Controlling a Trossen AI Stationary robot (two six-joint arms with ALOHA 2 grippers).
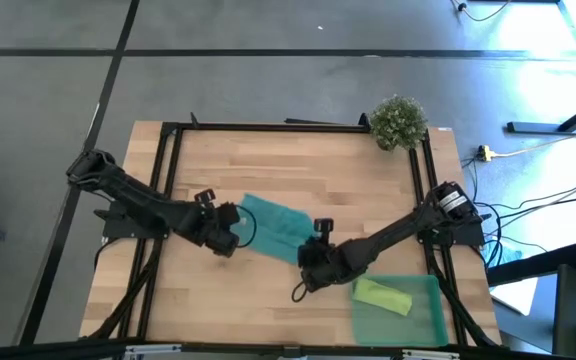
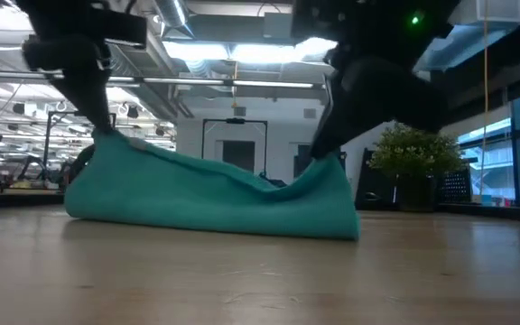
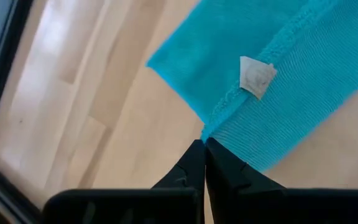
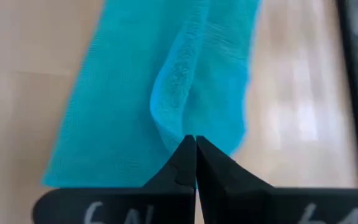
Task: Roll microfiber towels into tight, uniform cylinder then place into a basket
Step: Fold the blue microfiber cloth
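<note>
The wooden table (image 1: pixel 268 170) carries the work, with the green plastic basket (image 1: pixel 430 318) at its near right corner and a small potted plant (image 1: pixel 399 121) at the far right. 1 lime green towel (image 1: pixel 382 296) already lies rolled in the basket, so the step in hand is the 2nd towel. The teal towel (image 1: pixel 274 226) lies mid-table, folded and sagging between 2 raised ends in the low view. The left gripper (image 3: pixel 204 149) is clenched on the towel's hemmed edge near its white tag (image 3: pixel 257 77); the right gripper (image 4: pixel 195 144) is clenched on a bunched fold at the opposite end. Neither end shows any rolled turns yet, so I judge the rolling is only being set up. The next move likely calls for laying the cloth flat and taut, then turning 1 edge over evenly so the cylinder stays tight.
</note>
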